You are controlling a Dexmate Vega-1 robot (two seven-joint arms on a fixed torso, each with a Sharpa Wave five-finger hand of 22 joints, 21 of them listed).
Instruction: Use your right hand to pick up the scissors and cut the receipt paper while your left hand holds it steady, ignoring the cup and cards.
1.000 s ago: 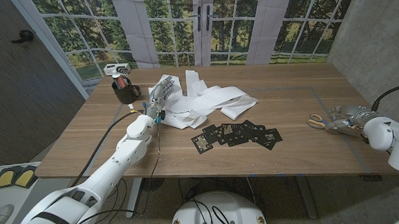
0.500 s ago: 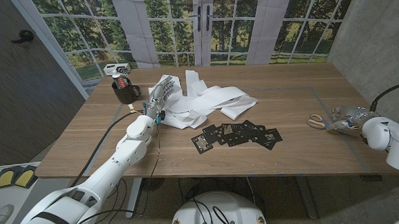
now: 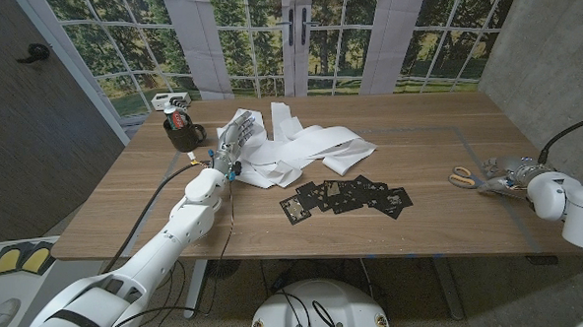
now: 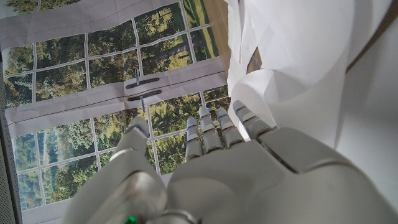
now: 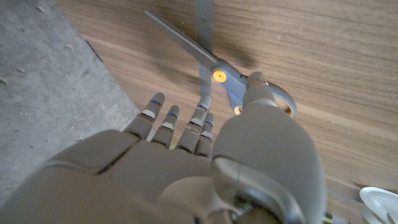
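A black mug (image 3: 183,134) with something red and white inside stands near the table's far left part, just beside the left hand (image 3: 233,140). A small white device (image 3: 170,99) lies behind it at the far edge. Black playing cards (image 3: 353,195) are spread in a loose row in the middle of the wooden table (image 3: 419,138), between the paper and the scissors, but apart from both.

The receipt paper (image 3: 305,145) is a long white strip, crumpled and folded in loops. The left hand is held above its left end with the fingers stretched out, not gripping it.

The scissors (image 3: 463,179) lie flat near the right edge, with orange handles and blades closed. The right hand (image 3: 499,173) is at the scissors, its thumb (image 5: 264,99) on one grey handle ring (image 5: 281,104); I cannot tell if it holds them.
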